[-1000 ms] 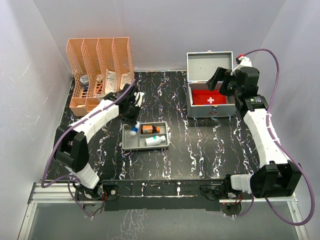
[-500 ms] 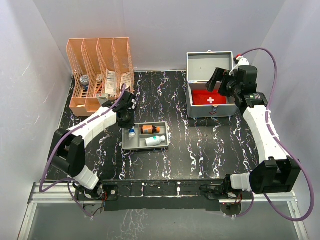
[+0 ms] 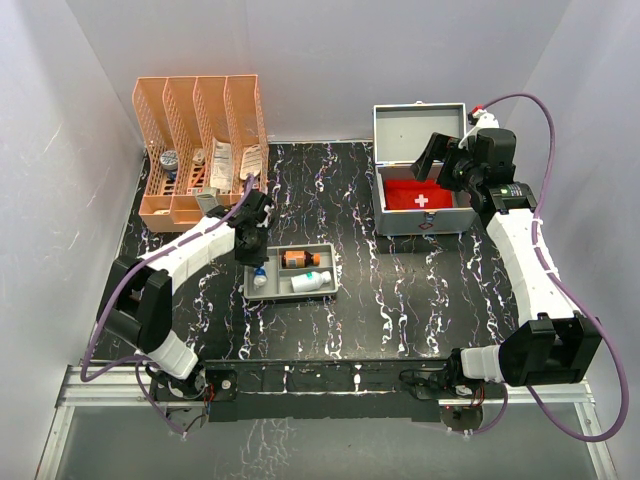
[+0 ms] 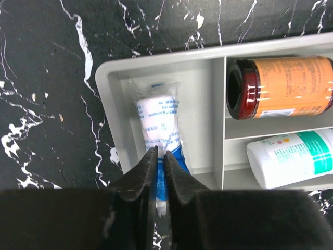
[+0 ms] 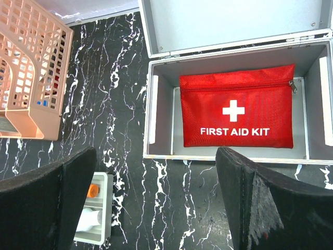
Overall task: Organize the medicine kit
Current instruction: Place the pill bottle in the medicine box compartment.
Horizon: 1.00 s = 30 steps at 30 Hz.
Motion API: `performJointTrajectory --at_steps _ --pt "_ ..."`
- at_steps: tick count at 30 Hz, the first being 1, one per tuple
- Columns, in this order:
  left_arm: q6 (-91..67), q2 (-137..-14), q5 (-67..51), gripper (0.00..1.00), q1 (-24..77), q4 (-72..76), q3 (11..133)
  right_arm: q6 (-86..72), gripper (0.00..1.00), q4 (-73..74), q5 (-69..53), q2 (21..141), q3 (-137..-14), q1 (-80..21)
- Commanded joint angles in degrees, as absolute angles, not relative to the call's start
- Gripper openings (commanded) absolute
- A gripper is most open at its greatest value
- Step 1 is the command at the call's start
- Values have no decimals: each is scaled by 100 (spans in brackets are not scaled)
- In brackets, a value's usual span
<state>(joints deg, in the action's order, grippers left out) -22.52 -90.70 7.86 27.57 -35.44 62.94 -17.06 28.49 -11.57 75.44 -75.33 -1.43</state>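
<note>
The medicine kit (image 3: 421, 228) stands open at the back right, its lid (image 5: 223, 21) raised, with a red first aid pouch (image 5: 237, 107) lying inside. My right gripper (image 5: 156, 156) hovers open above the kit's front edge, holding nothing. In the shallow grey tray (image 4: 106, 83) at mid-table, a wrapped white-and-blue bandage roll (image 4: 158, 117) lies in the left compartment. My left gripper (image 4: 160, 153) is shut on the roll's blue near end. An orange bottle (image 4: 283, 86) and a white bottle (image 4: 291, 156) fill the tray's right compartments.
An orange file organizer (image 3: 200, 140) stands at the back left with several packets in its slots. In the right wrist view its corner (image 5: 31, 67) shows at the left, with the tray (image 5: 96, 237) below it.
My left gripper has come down and toward the near side with the bandage roll, which now rests in the tray's left compartment. The right gripper has barely shifted.
</note>
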Motion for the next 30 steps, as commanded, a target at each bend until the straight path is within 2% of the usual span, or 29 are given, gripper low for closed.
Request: performJointTrajectory --at_steps 1,6,11,17,20,24,30 --pt "-2049 -8998 669 14 2783 -3867 6309 -1706 98 2540 -1221 7405 -7610 -123" --pt "-1924 -8986 552 30 2830 -3836 6293 -1714 99 2488 -1228 7344 -7570 -130" --pt "-1186 -8754 363 30 2904 -3559 6481 -1722 98 2485 -1231 7314 -7565 -123" --pt "1288 -8459 -1385 36 2914 -3028 7183 -1782 98 2296 -1248 7289 -7534 -131" --pt "2158 -9039 -2087 35 2962 -3641 7997 -1851 98 2149 -1252 7262 -7506 -123" --pt "2942 -9985 -2683 27 3057 -4673 9005 -1815 98 2029 -1256 7219 -7522 -123" --pt "3450 -10457 -2405 24 3450 -4670 9112 -1738 98 1982 -1142 7043 -7468 -123"
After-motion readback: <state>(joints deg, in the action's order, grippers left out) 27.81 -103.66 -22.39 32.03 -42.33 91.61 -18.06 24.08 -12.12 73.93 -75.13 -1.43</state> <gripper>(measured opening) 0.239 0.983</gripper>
